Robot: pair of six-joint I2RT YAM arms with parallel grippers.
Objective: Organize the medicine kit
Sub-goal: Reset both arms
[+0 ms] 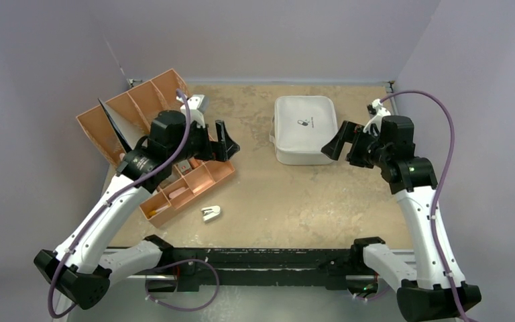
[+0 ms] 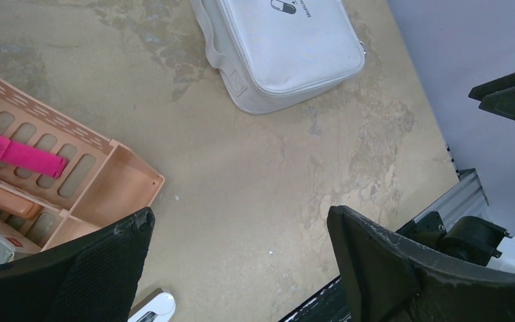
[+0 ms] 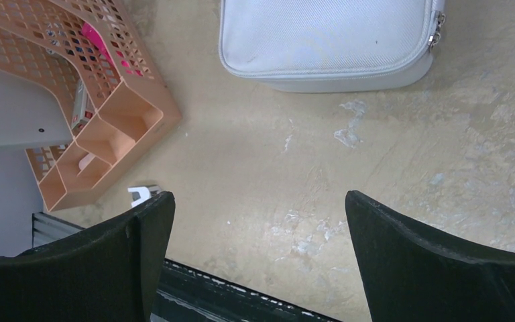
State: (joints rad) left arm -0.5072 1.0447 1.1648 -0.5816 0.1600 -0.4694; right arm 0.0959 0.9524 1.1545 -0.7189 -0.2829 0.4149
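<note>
The medicine kit (image 1: 304, 129), a light grey fabric zip case, lies flat and closed on the tan table (image 1: 275, 194), toward the far side and a little right of centre. A small dark pill logo (image 1: 303, 123) shows on its lid, and in the right wrist view its zip pulls (image 3: 436, 30) sit at one corner. The right gripper (image 1: 342, 144) hangs just beside the kit's near right corner with its jaws spread wide and nothing between them; in its own view only bare table lies between the black fingers (image 3: 416, 255), and the kit is beyond them, untouched. The left gripper (image 1: 218, 142) is likewise wide open and empty, poised above the right end of the tan-orange organizer tray (image 1: 188, 191). The tray's taller divided back part stands at the far left. In the left wrist view a bright pink item (image 2: 17, 153) lies across the slotted compartments of the tray, with other small packs beside it. A small white object (image 1: 210, 213) rests on the table just in front of that tray, well apart from the kit.
</note>
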